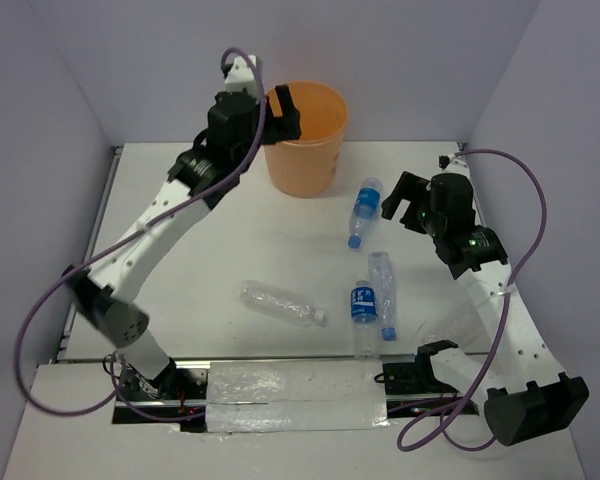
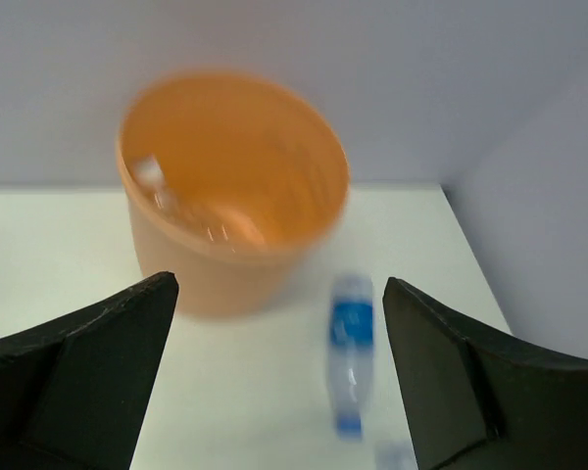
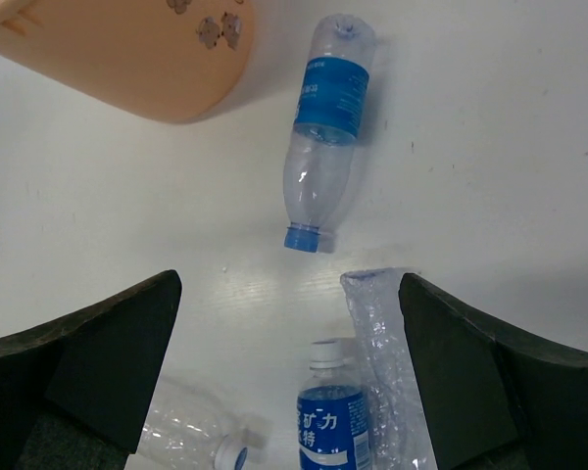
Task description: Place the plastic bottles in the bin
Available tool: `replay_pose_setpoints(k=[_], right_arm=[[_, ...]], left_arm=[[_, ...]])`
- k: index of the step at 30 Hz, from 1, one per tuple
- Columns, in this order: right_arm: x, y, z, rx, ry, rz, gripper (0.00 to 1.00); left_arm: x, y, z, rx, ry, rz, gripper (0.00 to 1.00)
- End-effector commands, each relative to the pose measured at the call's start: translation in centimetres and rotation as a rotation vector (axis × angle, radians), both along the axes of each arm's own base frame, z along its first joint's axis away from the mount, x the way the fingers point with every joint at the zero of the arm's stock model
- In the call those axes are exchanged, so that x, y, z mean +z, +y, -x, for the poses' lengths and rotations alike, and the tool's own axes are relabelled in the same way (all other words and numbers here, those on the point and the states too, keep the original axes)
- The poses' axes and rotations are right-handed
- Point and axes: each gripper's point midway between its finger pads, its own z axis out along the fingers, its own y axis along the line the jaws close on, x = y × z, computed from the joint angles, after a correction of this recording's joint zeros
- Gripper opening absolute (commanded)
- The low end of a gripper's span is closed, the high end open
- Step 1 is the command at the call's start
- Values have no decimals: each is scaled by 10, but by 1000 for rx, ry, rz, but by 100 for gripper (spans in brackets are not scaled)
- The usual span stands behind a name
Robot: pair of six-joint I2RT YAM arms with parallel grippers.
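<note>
Our left gripper [image 1: 283, 112], open-jawed and empty, hovers at the rim of the orange bin [image 1: 305, 165]. Our right gripper [image 1: 400, 198], jaws apart, hangs near a blue-labelled bottle [image 1: 364, 203] lying right of the bin; closing off-centre could roll it away.

The top external view looks steeply down from high behind the near edge. It is far enough back to take in the whole counter [image 1: 230, 250], up to the bin [image 1: 307, 150] by the far wall. The left wrist view sits close to the bin and a little above its rim. It faces forward and slightly down between the left fingers [image 2: 78, 382] into the bin's mouth, and it is blurred. The right wrist view hangs nearer the counter, facing almost straight down between the right fingers [image 3: 88, 362]. All three views share the bin and the blue-labelled bottle [image 1: 364, 208] lying beside it.
</note>
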Motion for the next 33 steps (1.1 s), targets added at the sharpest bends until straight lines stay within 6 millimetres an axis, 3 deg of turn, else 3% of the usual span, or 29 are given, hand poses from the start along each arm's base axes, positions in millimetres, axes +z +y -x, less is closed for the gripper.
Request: replay_pose_setpoints(k=[1,3,4,7,12,22,26,33], right_arm=[[6,9,-5,8,-31,-31,100],[6,9,-5,5,-33,-31,100],[7,10,-5,8,-35,-31,100],[6,14,-6,18,-34,-32,100],[7,20,-3,42,-40,-34,100],[-4,27,11,77,-37,-36,100],[-6,26,18,86,-38,-34,100],[-6,20,28,81,-44,-12,100]], left_arm=[[-99,3,73,-3,337,-47,99],[-133,12,98,97,469,37,99],[-168,30,120,167,585,21,99],[-216,45,155,311,780,131,99],[-268,47,195,415,1023,188,99],[-314,61,238,600,1191,303,99],[-338,69,263,707,1319,246,99],[-352,46,258,636,1331,320,99]])
